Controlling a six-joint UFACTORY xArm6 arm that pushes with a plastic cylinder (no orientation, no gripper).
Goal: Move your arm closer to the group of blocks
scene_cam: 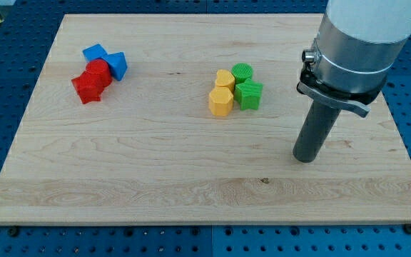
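My tip (305, 158) right of yellow-green block cluster (235, 88), apart; rod upright; no claw.

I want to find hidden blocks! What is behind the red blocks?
Two blue blocks sit touching behind the red blocks, toward the view's top. Their lower parts are covered. My tip is far right, beyond the yellow-green group.

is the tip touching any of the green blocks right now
No: my tip rests on bare board toward the view's right, clearly apart from the green star block and the green round block.
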